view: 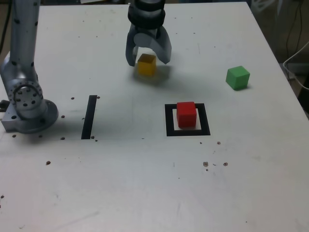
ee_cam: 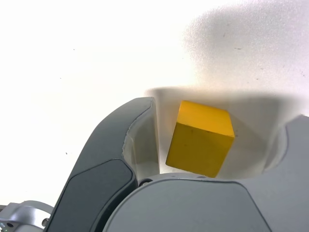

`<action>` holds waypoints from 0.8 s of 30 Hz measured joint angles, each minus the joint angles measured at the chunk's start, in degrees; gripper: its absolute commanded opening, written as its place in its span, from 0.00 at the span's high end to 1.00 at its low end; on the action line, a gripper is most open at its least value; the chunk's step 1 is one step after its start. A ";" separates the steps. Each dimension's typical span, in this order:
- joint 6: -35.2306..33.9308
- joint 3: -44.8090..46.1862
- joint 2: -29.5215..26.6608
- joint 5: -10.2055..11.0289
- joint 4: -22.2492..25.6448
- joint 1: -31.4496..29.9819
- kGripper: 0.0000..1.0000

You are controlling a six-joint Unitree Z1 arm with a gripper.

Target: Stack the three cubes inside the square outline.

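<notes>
We found no readable text, label, brand, number or sign on anything in either the exterior view or the wrist view.

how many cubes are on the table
3: red cube inside the square outline, yellow cube between the gripper jaws, green cube alone at the exterior view's right.

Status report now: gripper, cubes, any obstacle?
Gripper open around yellow cube, not gripping. Red cube in square outline. Green cube apart. No obstacle.

Gripper [view: 147, 60] lowered, fingers [view: 130, 54] apart, seemingly not clamped
</notes>
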 measured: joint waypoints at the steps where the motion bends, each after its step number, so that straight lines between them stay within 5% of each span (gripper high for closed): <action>1: 0.00 0.07 0.00 0.01 -0.16 0.00 0.36; 11: 0.01 0.73 0.22 0.01 -2.00 0.00 0.62; 24: 2.82 0.57 0.22 -0.85 -2.02 0.00 0.75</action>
